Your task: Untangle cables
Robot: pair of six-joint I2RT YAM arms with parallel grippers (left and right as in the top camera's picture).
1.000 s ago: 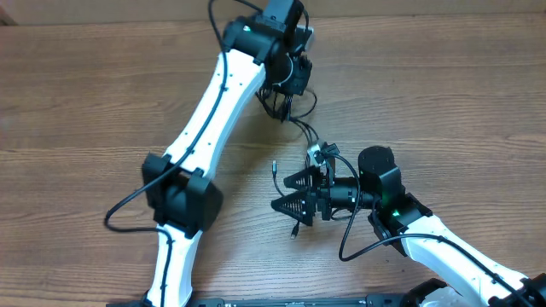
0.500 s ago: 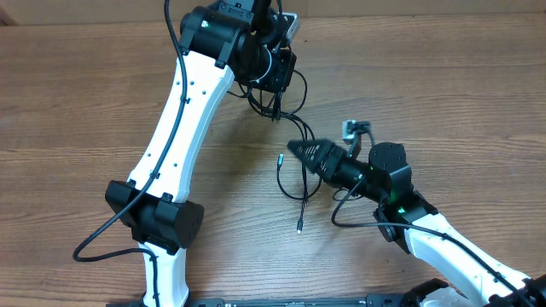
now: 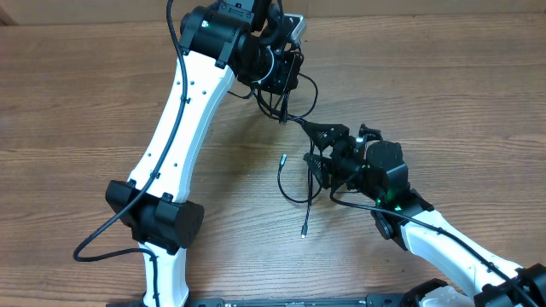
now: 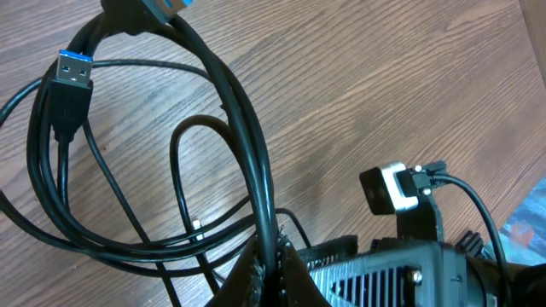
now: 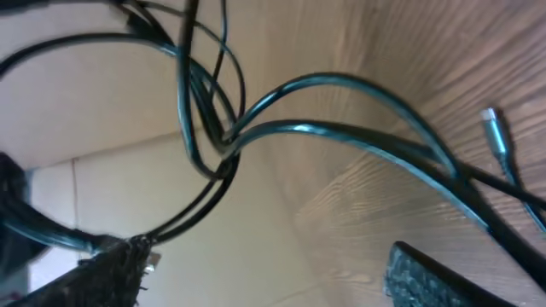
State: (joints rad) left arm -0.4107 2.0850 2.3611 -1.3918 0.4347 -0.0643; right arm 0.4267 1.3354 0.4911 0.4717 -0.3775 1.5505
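Note:
Thin black cables (image 3: pixel 288 183) hang as a bunch from my left gripper (image 3: pixel 278 78) at the top centre and trail down onto the wood, with loose plug ends (image 3: pixel 304 231). In the left wrist view the left gripper (image 4: pixel 271 271) is shut on several cable strands (image 4: pixel 247 145), and a blue USB plug (image 4: pixel 74 72) lies at the upper left. My right gripper (image 3: pixel 319 150) is open just below and to the right, around a strand from the bunch. In the right wrist view the right gripper (image 5: pixel 273 275) is wide open. Cables (image 5: pixel 299 128) cross above it and two strands touch its left finger (image 5: pixel 115 266).
The wooden table (image 3: pixel 444 77) carries only the cables. The left arm (image 3: pixel 183 136) slants across the left-centre. The right arm (image 3: pixel 444 247) comes in from the bottom right. The right wrist's camera (image 4: pixel 391 188) shows in the left wrist view.
The left arm swung left and lifted the bunch, then stayed. The right gripper turned, moved up toward the strand below the left gripper, and closed a little.

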